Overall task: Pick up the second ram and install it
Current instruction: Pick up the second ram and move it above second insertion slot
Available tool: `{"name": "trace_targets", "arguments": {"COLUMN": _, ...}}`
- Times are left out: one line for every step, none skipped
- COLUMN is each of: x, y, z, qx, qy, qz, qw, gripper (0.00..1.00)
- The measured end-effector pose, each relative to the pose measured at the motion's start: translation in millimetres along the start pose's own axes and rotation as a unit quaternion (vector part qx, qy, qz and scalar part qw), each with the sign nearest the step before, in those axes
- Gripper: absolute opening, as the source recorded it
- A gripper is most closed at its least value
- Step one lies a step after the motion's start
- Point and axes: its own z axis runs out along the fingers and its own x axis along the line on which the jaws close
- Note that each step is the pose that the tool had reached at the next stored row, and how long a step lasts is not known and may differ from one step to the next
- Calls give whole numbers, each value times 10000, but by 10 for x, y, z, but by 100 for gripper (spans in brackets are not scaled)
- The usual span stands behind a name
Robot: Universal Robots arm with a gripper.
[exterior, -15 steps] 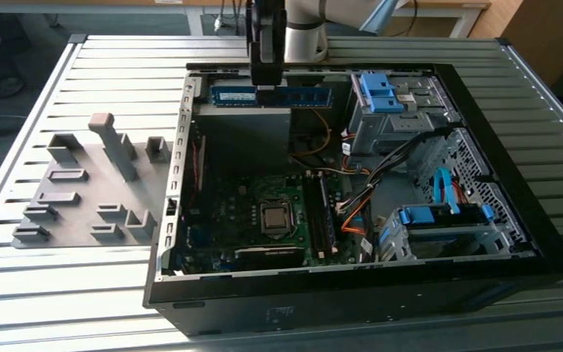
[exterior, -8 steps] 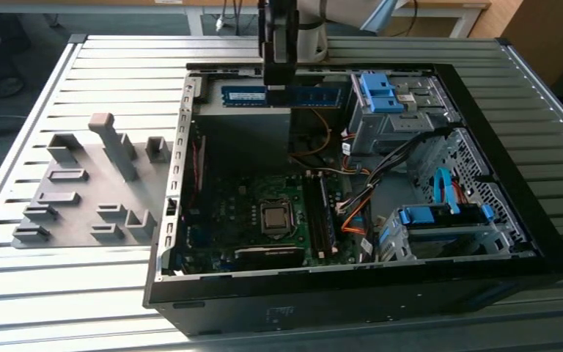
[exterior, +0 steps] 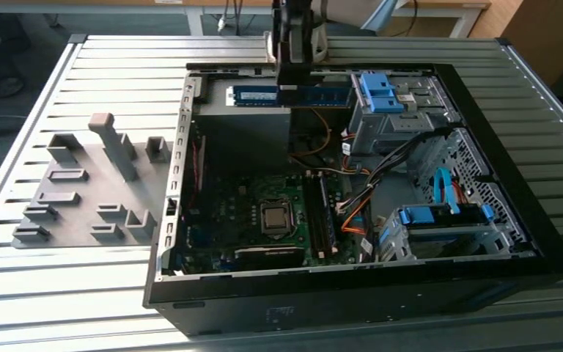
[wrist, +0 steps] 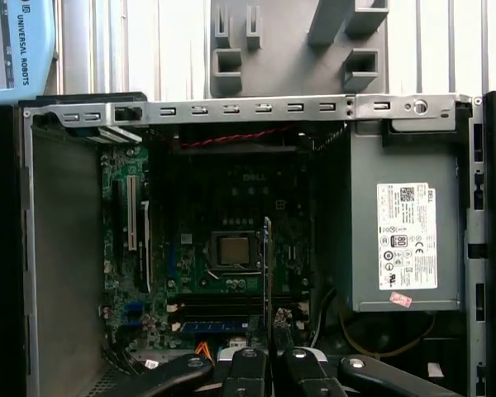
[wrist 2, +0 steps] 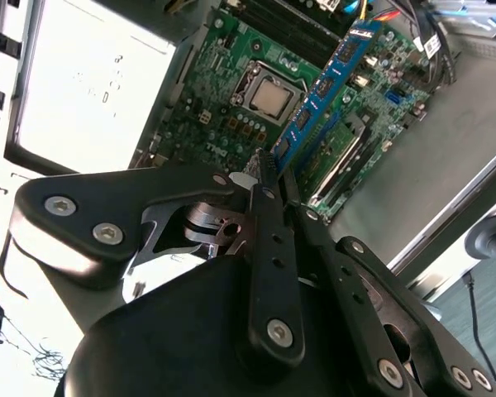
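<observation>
The end effector is clamping the middle of the second ram between its closed fingers, holding the stick in the air above the motherboard inside the open computer case lying on the worktop

The open computer case lay on the bench, with the plate of holder blocks beside it on the exterior view's left. Inside the case the motherboard covered the floor, the power supply stood beyond it, and the drive bays were on the exterior view's right. The second ram, gripped by the tool, hung above the case's inside, apart from the motherboard.
</observation>
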Motion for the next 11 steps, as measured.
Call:
{"name": "trace_targets", "arguments": {"x": -1, "y": -18, "z": 0, "qx": -2, "qy": 0, "qz": 0, "qw": 10000, "gripper": 14}}
{"name": "trace_targets", "arguments": {"x": -1, "y": -37, "z": 0, "qx": -4, "qy": 0, "qz": -1, "qw": 10000, "gripper": 14}}
{"name": "trace_targets", "arguments": {"x": -2, "y": -55, "z": 1, "qx": -5, "qy": 0, "qz": -1, "qw": 10000, "gripper": 14}}
{"name": "trace_targets", "arguments": {"x": -3, "y": -73, "z": 0, "qx": -7, "qy": 0, "qz": -1, "qw": 10000, "gripper": 14}}
{"name": "trace_targets", "arguments": {"x": -3, "y": -89, "z": 0, "qx": -9, "qy": 0, "qz": -1, "qw": 10000, "gripper": 14}}
{"name": "trace_targets", "arguments": {"x": -4, "y": -105, "z": 0, "qx": -10, "qy": 0, "qz": 0, "qw": 10000, "gripper": 14}}
{"name": "trace_targets", "arguments": {"x": -5, "y": -120, "z": 0, "qx": -12, "qy": 2, "qz": 0, "qw": 10000, "gripper": 14}}
{"name": "trace_targets", "arguments": {"x": -6, "y": -136, "z": 1, "qx": -15, "qy": 4, "qz": 0, "qw": 10000, "gripper": 14}}
{"name": "trace_targets", "arguments": {"x": -6, "y": -151, "z": 0, "qx": -17, "qy": 4, "qz": -1, "qw": 10000, "gripper": 14}}
{"name": "trace_targets", "arguments": {"x": -7, "y": -166, "z": 0, "qx": -18, "qy": 5, "qz": -1, "qw": 10000, "gripper": 14}}
{"name": "trace_targets", "arguments": {"x": -6, "y": -169, "z": 0, "qx": -18, "qy": 5, "qz": -1, "qw": 10000, "gripper": 14}}
